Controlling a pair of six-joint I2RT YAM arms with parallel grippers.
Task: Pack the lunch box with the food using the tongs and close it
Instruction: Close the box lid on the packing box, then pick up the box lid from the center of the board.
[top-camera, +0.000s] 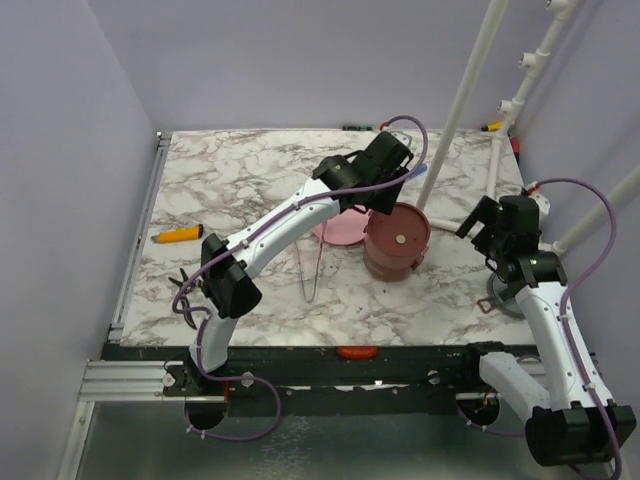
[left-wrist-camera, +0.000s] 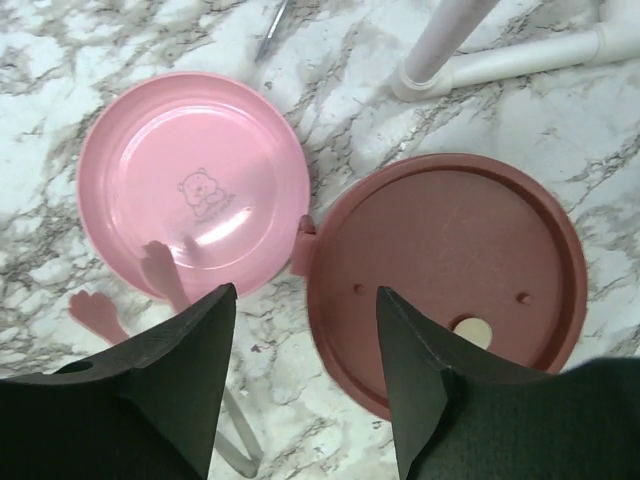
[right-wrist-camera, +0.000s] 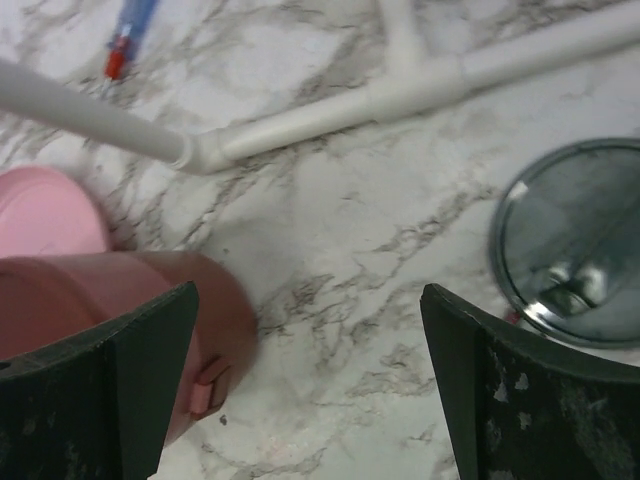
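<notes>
Black base rail (top-camera: 300, 365) runs along the near table edge, both arms bolted to it. Tabletop (top-camera: 250, 180) is white marble-pattern with grey veining, boxed in by plain lilac walls. White plastic pipe frame (top-camera: 470, 90) stands at the back right, its foot on the table. Orange-handled tool (top-camera: 178, 235) lies far left, well apart from everything else. Red-and-blue screwdriver (right-wrist-camera: 130, 35) lies beyond the pipe.

Round dusty-red lunch box (top-camera: 397, 242) stands upright mid-table, right of centre, with a flat maroon disc lid (left-wrist-camera: 450, 260) seated on top. Small tan round spot (left-wrist-camera: 472, 332) sits near the disc's middle. Small side tab on the wall shows in the right wrist view. Flat round pink plate (left-wrist-camera: 190, 185) with a faint bear print sits just left of it, rim all but touching the box.

Long slim pink tongs (top-camera: 318, 270) lie on the table on the near side of the plate, tips toward the plate, one tip overlapping its rim.

Clear grey round top lid (right-wrist-camera: 570, 245) lies flat to the right, apart from the box.

Left gripper (left-wrist-camera: 305, 293) hangs over the plate/box gap, fingers spread, nothing between. Right gripper (right-wrist-camera: 308, 292) is between box and grey lid, fingers wide apart, empty.
</notes>
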